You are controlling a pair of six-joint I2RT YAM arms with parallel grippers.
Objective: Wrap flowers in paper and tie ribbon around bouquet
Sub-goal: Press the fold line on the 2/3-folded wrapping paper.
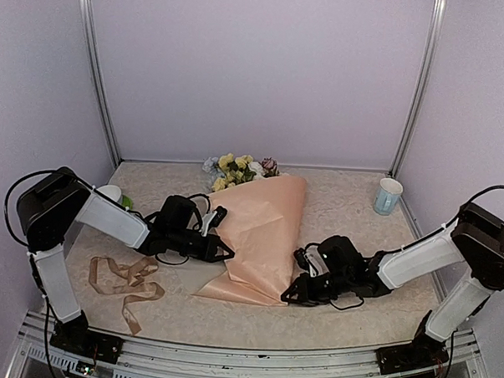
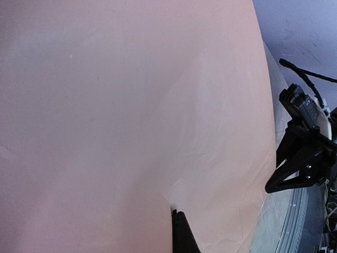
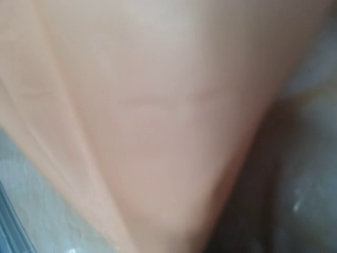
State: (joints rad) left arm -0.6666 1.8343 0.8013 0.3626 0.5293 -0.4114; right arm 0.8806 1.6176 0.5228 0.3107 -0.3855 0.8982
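Speckled tabletop (image 1: 360, 210) holds the paper (image 1: 262, 240) folded over flowers (image 1: 236, 167). Just ahead of the left gripper (image 1: 227, 253), closed tight, is the paper's edge; the right gripper (image 1: 289, 297) touches the opposite corner, its width I can't tell.

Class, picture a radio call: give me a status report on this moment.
Left hand shut on the paper, left edge. Right hand at its near right corner, grip unclear. Paper folded over the flowers; ribbon loose, untied. Nothing blocking.

peach paper (image 1: 263, 231), tan ribbon (image 1: 127, 280), pastel flowers (image 1: 236, 170)
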